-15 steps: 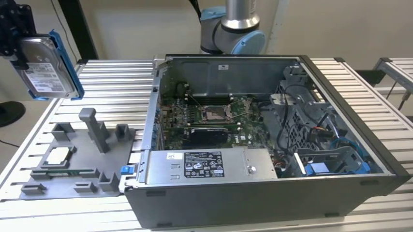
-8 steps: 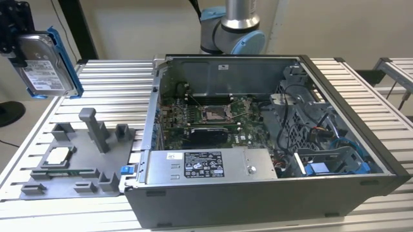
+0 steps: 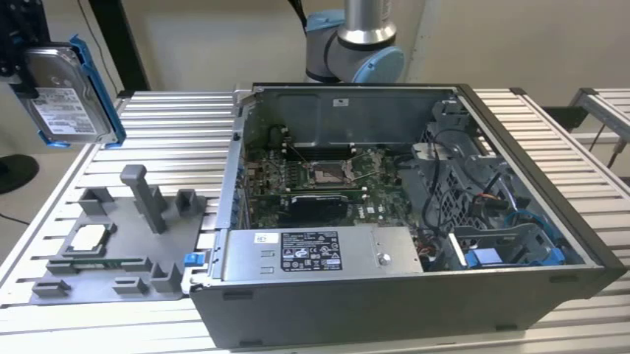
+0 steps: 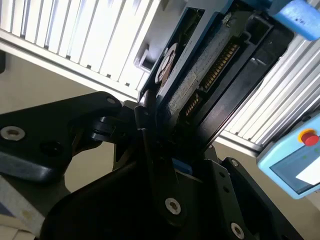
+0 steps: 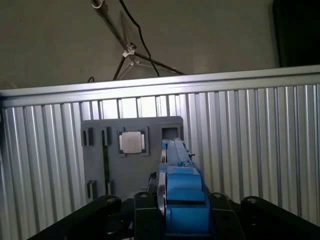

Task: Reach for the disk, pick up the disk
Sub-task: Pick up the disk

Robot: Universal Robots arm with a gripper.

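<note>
The disk (image 3: 67, 94), a silver hard drive with a white label in a blue bracket, hangs upright in the air at the exterior view's upper left, above the slatted table's corner. My black gripper (image 3: 22, 70) is shut on its far edge. In the second wrist view the disk (image 4: 200, 82) shows edge-on with its connector pins, clamped between the dark fingers (image 4: 150, 135). The first wrist view looks down along the disk's blue bracket (image 5: 182, 192), with the gripper (image 5: 182, 220) closed around it high over the grey fixture.
A grey fixture plate (image 3: 108, 258) with upright posts lies on the table below, holding a small square processor chip (image 3: 87, 237). An open computer case (image 3: 414, 214) fills the table's middle. The arm's base (image 3: 355, 40) stands behind it. A pendant (image 4: 295, 160) lies beside the table.
</note>
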